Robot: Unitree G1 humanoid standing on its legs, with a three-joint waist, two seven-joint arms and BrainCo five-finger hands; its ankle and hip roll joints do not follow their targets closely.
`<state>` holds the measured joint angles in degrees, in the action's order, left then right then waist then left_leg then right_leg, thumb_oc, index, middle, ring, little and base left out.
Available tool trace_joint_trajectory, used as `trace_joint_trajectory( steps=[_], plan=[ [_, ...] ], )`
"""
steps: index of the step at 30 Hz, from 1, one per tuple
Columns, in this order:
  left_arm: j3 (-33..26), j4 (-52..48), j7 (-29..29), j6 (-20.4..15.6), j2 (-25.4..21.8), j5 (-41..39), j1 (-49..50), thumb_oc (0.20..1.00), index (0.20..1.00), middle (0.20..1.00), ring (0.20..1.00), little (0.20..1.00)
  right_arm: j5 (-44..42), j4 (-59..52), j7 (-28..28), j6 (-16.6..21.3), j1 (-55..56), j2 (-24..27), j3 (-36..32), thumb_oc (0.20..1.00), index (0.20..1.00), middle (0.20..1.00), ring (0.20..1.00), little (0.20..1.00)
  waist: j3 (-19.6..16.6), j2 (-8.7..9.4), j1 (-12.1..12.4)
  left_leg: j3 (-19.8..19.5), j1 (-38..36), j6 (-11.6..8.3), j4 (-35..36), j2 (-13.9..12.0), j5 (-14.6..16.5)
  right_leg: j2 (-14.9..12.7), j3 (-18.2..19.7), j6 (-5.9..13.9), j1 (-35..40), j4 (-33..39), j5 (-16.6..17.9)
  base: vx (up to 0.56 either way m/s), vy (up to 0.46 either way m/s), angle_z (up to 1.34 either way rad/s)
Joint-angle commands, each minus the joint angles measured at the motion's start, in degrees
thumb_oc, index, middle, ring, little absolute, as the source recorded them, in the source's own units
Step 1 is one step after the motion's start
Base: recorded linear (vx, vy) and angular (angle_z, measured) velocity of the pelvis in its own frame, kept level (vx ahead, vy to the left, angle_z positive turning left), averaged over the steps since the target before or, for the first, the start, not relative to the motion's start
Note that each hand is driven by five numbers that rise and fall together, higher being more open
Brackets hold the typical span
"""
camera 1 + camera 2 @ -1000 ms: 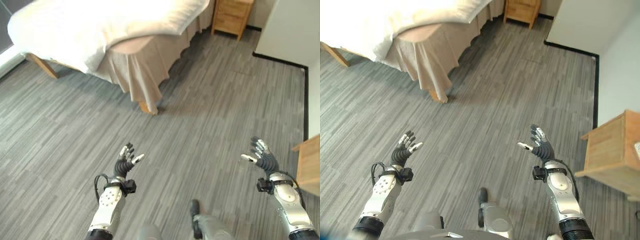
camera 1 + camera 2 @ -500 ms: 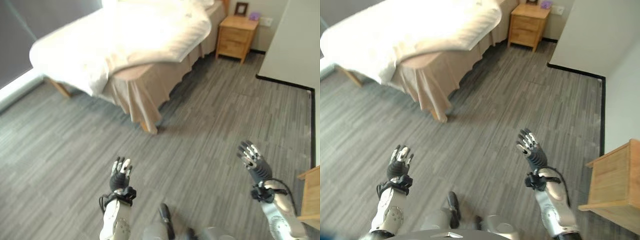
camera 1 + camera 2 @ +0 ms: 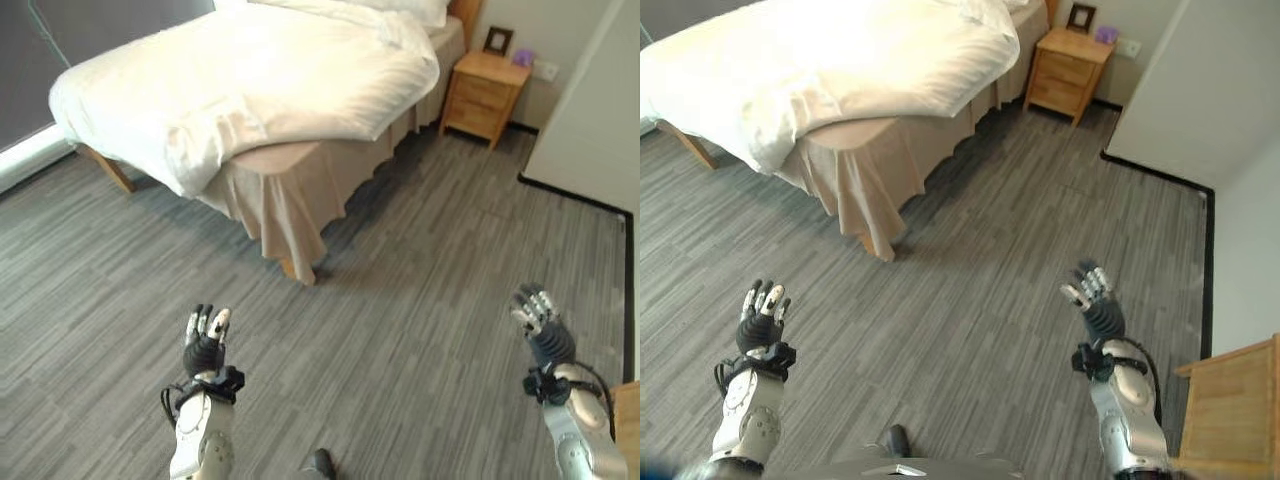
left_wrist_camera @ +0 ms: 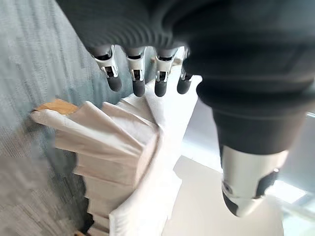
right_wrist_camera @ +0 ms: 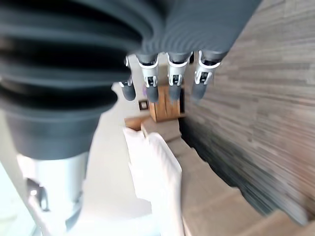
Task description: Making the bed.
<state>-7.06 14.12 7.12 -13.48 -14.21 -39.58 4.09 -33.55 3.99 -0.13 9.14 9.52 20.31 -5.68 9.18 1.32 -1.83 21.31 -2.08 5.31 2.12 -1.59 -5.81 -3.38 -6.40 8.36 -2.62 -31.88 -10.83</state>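
A bed (image 3: 300, 190) stands at the far left, covered by a rumpled white duvet (image 3: 240, 80) over a beige skirt (image 3: 855, 185). White pillows (image 3: 400, 10) lie at its head. The duvet hangs unevenly at the near corner, baring some mattress (image 3: 275, 155). My left hand (image 3: 205, 345) is raised over the floor at the lower left, open and empty. My right hand (image 3: 540, 325) is raised at the lower right, open and empty too. Both hands are well short of the bed. The left wrist view shows straight fingers (image 4: 138, 73) toward the bed skirt (image 4: 108, 147).
A wooden nightstand (image 3: 488, 95) with a small frame (image 3: 497, 40) stands beside the bed's head. A white wall (image 3: 590, 110) with a dark baseboard runs along the right. A second wooden piece (image 3: 1230, 410) sits at the lower right. Grey plank floor (image 3: 400, 300) lies between me and the bed.
The camera has tilted up, so more of the bed and nightstand shows. Both hands sit lower and wider apart in the picture, still open.
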Motion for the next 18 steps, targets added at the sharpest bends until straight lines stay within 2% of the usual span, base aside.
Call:
trace_joint_trajectory(
  steps=[1,2,4,5,6,7,8,10,12,16,18],
  plan=[
    [-0.3,-3.1,0.0,-1.9,-5.6,5.5,-2.4,1.000,1.000,1.000,1.000,1.000,2.5,-2.9,0.0,3.0,-0.1,-1.2,-1.3,1.000,1.000,1.000,1.000,1.000,0.9,0.14,-2.3,-3.5,-3.0,-4.71,2.6,-0.8,0.3,-2.1,5.7,2.94,-4.1,5.9,21.8,0.09,0.037,0.67],
    [-0.3,-3.1,0.0,-1.9,-5.6,5.5,-2.5,1.000,1.000,1.000,1.000,1.000,2.5,-2.9,0.0,3.1,-0.1,-1.2,-1.3,1.000,1.000,1.000,1.000,1.000,1.0,0.15,-2.4,-3.6,-3.0,-4.74,2.6,-0.8,0.4,-2.1,5.6,2.92,-4.0,5.9,21.6,0.13,0.035,0.58],
    [0.3,-2.8,-0.3,-2.2,-5.1,4.6,-3.5,1.000,1.000,1.000,1.000,1.000,2.4,-3.0,0.6,2.8,0.6,-1.5,-1.1,1.000,1.000,1.000,1.000,1.000,0.9,0.24,-3.3,-4.4,-3.5,-5.46,2.9,-0.7,0.5,-2.8,6.3,2.10,-5.8,11.4,21.2,0.08,-0.028,0.12],
    [0.3,-2.8,-0.3,-2.2,-5.1,4.6,-3.5,1.000,1.000,1.000,1.000,1.000,2.4,-3.0,0.6,2.8,0.7,-1.5,-1.1,1.000,1.000,1.000,1.000,1.000,0.9,0.19,-3.4,-4.6,-3.5,-5.48,2.8,-0.8,0.5,-2.8,6.1,2.10,-5.5,11.6,21.2,0.14,-0.097,0.12],
    [1.5,-2.3,-0.5,-2.3,-5.0,4.5,-4.7,1.000,1.000,1.000,1.000,1.000,2.4,-3.2,0.9,2.7,1.3,-1.5,-0.9,1.000,1.000,1.000,1.000,1.000,0.4,1.21,-4.6,-5.8,-3.9,-5.94,2.9,-0.1,1.8,-3.2,8.4,2.27,-5.6,20.4,21.6,0.15,-0.089,0.41],
    [2.2,-1.8,-0.4,-2.6,-5.0,4.8,-5.2,1.000,1.000,1.000,1.000,1.000,2.0,-3.0,0.8,2.9,1.6,-1.5,-1.0,1.000,1.000,1.000,1.000,1.000,0.2,1.71,-5.3,-6.9,-4.3,-5.98,2.9,0.3,2.6,-2.9,10.3,2.62,-4.8,24.6,21.8,0.17,-0.103,0.60],
    [3.2,-1.9,-0.5,-2.5,-4.6,5.0,-5.4,1.000,1.000,1.000,1.000,1.000,0.9,-2.6,0.7,3.0,1.9,-1.8,-1.0,1.000,1.000,1.000,1.000,1.000,-0.1,2.15,-5.8,-7.7,-4.7,-5.96,2.9,0.5,3.1,-2.7,12.7,3.47,-4.1,24.9,22.6,0.09,-0.038,0.77],
    [4.1,-0.8,-0.4,-2.6,-3.7,4.8,-6.0,1.000,1.000,1.000,1.000,1.000,-0.3,-2.4,0.7,3.2,1.8,-1.9,-1.0,1.000,1.000,1.000,1.000,1.000,-0.7,2.84,-5.7,-7.7,-5.2,-5.94,2.9,0.6,3.2,-2.4,12.7,3.47,-3.6,26.3,22.9,0.05,-0.054,0.61],
    [4.1,-0.8,-0.5,-2.8,-2.5,3.5,-5.1,1.000,1.000,1.000,1.000,1.000,-0.2,-2.2,0.9,3.0,2.1,-1.6,-1.2,1.000,1.000,1.000,1.000,1.000,-1.8,3.42,-5.1,-7.8,-5.4,-5.91,2.9,0.8,3.3,-2.7,12.1,3.10,-1.5,28.0,23.1,0.04,-0.068,0.40],
    [4.3,-0.4,-1.7,-1.7,-1.9,2.7,-3.3,1.000,1.000,1.000,1.000,1.000,0.7,-1.8,0.9,2.6,2.3,-0.2,-2.4,1.000,1.000,1.000,1.000,1.000,-2.4,3.48,-4.6,-8.3,-5.5,-5.98,2.9,0.7,3.4,-2.7,10.8,2.72,0.4,29.2,22.4,0.02,-0.024,0.04],
    [4.2,0.7,-1.9,-1.1,-2.0,3.0,-2.4,1.000,1.000,1.000,1.000,1.000,0.4,-1.6,0.3,3.0,1.9,-0.5,-3.0,1.000,1.000,1.000,1.000,1.000,-2.4,3.12,-4.5,-8.7,-5.8,-6.08,2.9,0.2,3.5,-2.3,9.9,1.98,0.9,28.8,20.3,0.01,-0.018,0.03]
  ],
)
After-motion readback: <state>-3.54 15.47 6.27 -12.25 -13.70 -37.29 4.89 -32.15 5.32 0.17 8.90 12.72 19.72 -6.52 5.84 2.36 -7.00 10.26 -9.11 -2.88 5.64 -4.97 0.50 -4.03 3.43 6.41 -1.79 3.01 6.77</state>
